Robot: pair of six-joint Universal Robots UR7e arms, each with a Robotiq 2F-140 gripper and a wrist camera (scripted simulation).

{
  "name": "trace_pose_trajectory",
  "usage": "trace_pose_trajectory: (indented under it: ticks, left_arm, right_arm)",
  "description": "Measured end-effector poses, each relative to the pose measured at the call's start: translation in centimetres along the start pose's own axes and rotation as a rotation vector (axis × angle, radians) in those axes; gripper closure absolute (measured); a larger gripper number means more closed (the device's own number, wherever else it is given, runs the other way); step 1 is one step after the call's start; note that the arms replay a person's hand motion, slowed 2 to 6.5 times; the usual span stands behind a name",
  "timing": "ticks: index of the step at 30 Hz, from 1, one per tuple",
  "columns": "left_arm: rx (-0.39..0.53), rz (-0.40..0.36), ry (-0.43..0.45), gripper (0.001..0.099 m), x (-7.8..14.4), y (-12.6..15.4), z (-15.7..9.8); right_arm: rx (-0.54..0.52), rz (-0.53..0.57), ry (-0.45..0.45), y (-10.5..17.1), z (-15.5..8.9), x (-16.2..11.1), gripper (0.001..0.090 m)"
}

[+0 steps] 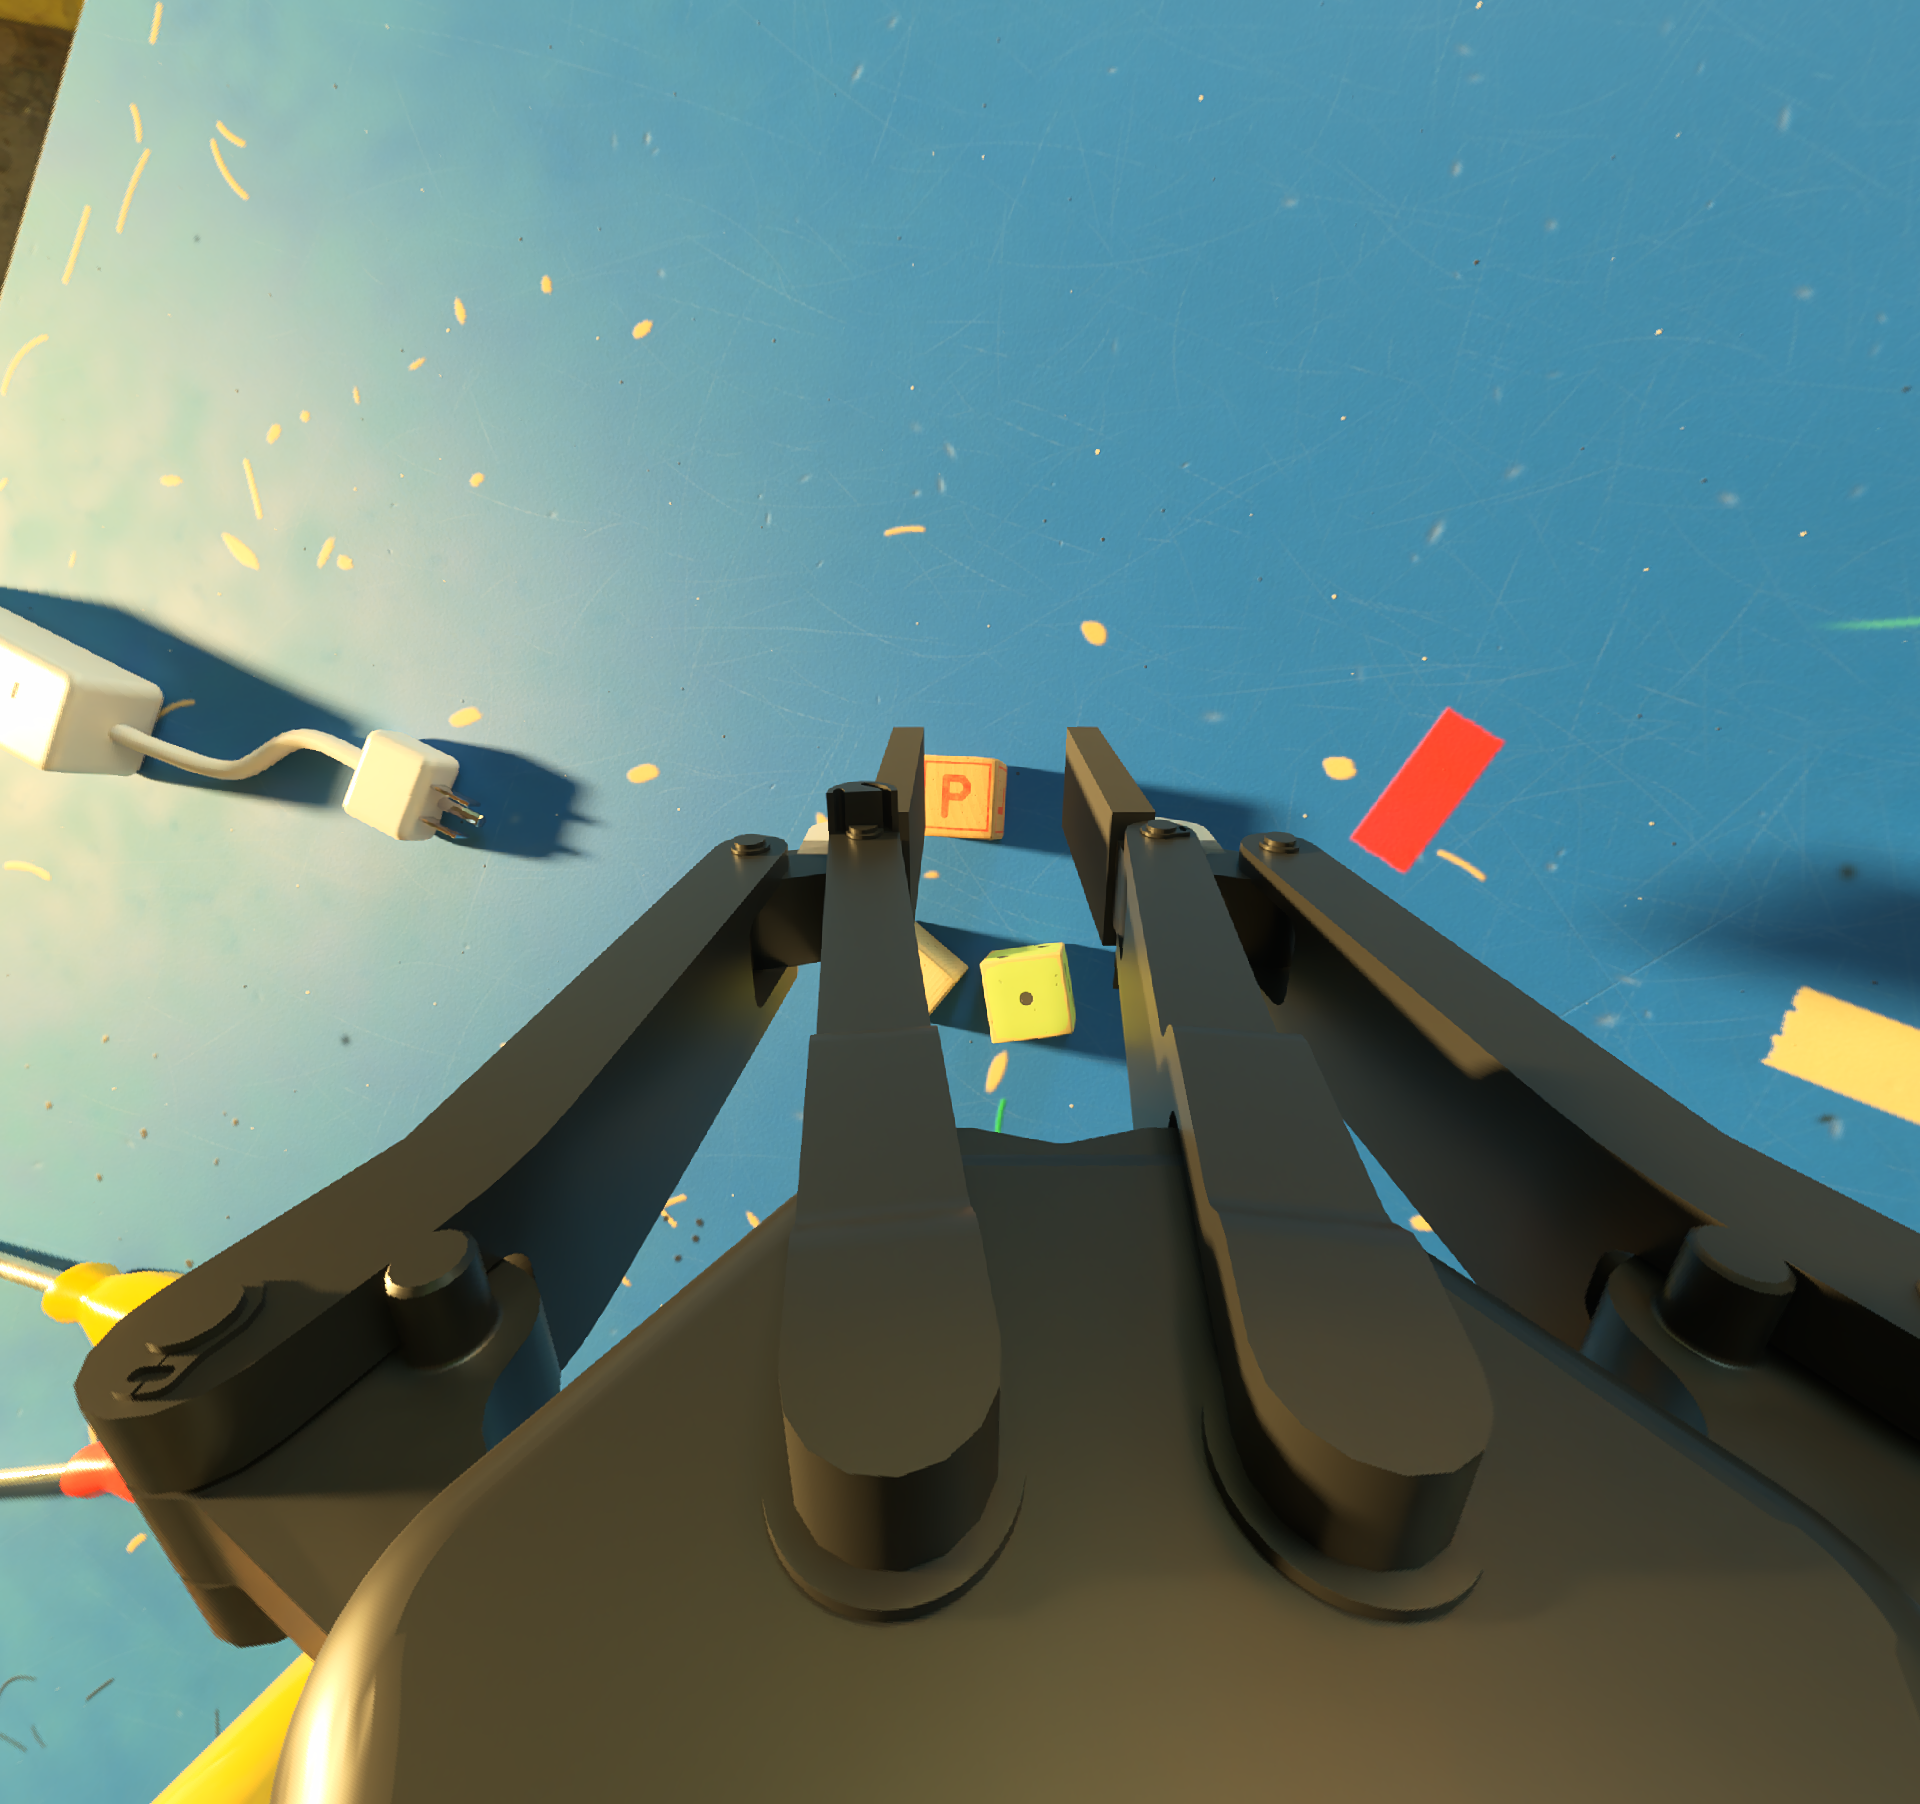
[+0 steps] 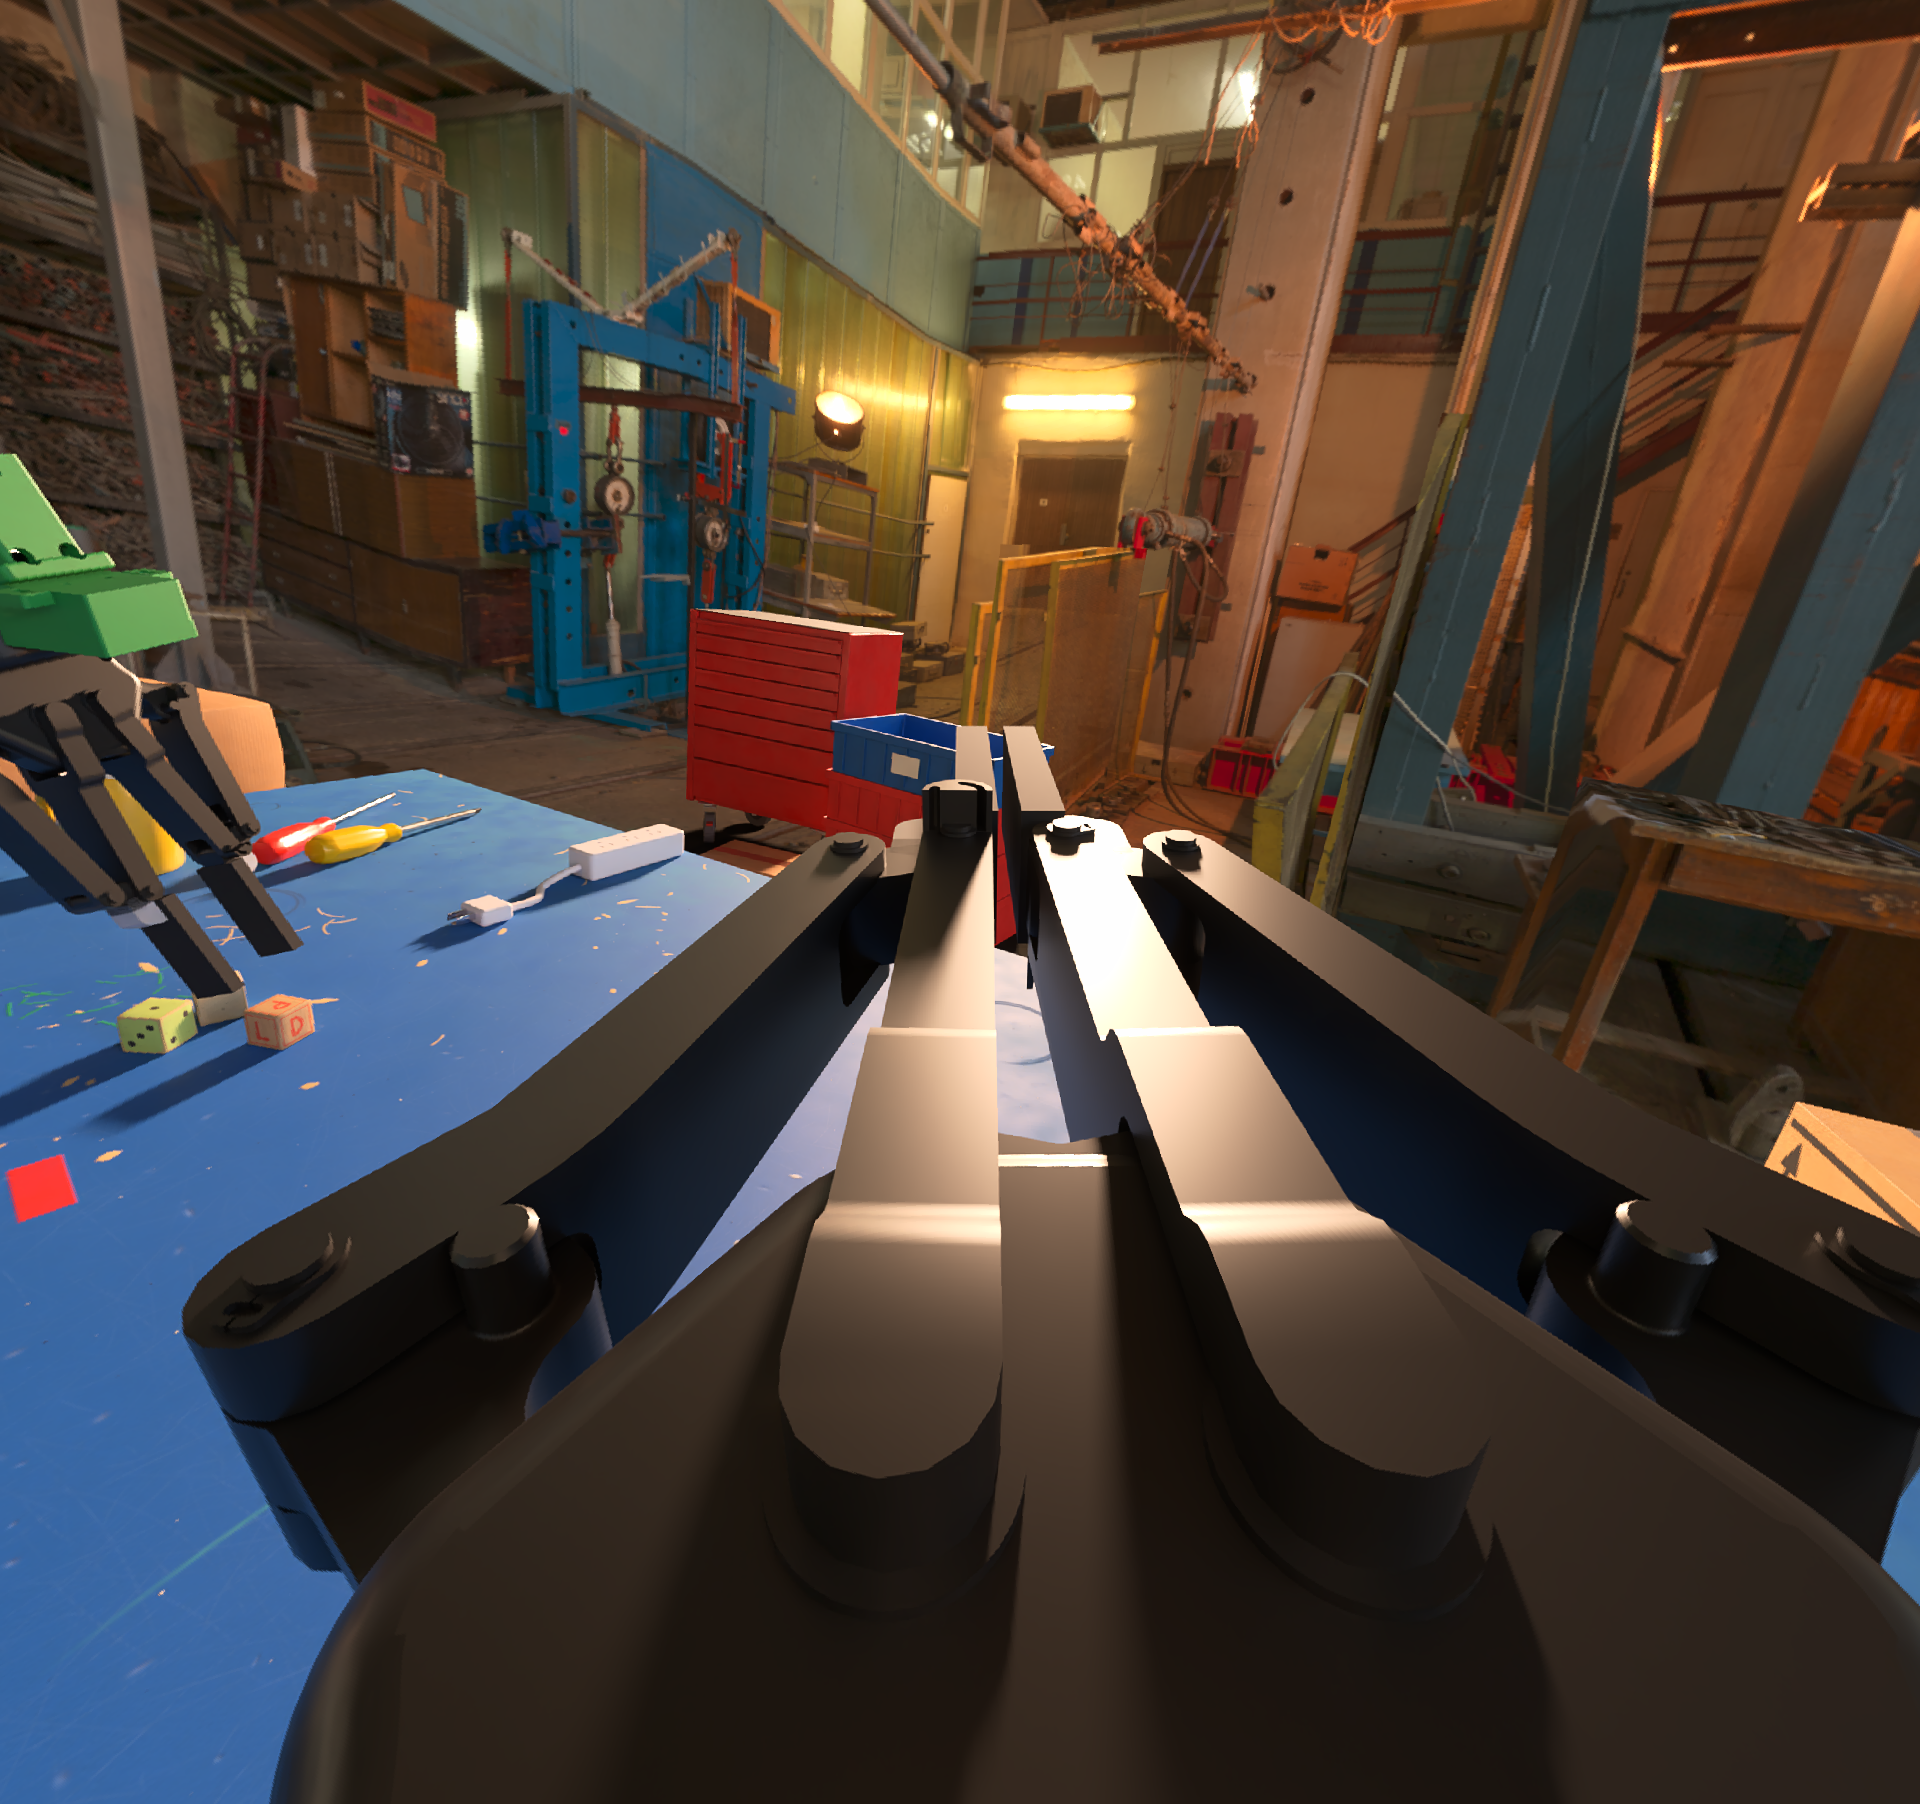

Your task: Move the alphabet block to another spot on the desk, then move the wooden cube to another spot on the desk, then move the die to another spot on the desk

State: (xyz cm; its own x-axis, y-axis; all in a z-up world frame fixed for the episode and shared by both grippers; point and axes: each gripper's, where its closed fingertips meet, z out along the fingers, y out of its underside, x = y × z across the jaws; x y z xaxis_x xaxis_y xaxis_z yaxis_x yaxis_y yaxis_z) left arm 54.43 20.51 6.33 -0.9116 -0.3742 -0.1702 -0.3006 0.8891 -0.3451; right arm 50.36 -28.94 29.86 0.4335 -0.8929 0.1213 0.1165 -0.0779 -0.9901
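The alphabet block (image 1: 964,796), pale wood with red lettering, sits on the blue desk (image 1: 1143,352). In the left wrist view it shows between the fingertips of my open left gripper (image 1: 995,767), close to the left finger. The yellow die (image 1: 1027,992) lies nearer, under the fingers. The plain wooden cube (image 1: 941,977) is mostly hidden behind the left finger. In the right wrist view the left gripper (image 2: 249,959) is low over the die (image 2: 156,1024), wooden cube (image 2: 220,1008) and alphabet block (image 2: 278,1022), with one fingertip at the cube. My right gripper (image 2: 992,767) is shut and empty, pointing past the desk edge.
A white power strip (image 1: 62,705) with cord and plug (image 1: 400,783) lies to the left. Red and yellow screwdrivers (image 2: 343,838) lie beyond the blocks. A red patch (image 1: 1425,788) and a pale tape strip (image 1: 1849,1053) are flat on the desk at right.
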Motion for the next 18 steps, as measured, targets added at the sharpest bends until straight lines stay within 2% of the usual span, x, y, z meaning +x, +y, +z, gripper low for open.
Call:
trace_pose_trajectory:
  ticks: [18]
  left_arm:
    - [-0.073,0.024,0.009,0.0604,-0.2,1.0,2.3]
  right_arm:
    - [-0.018,-0.010,-0.025,0.4,0.5,-0.6,0.0864]
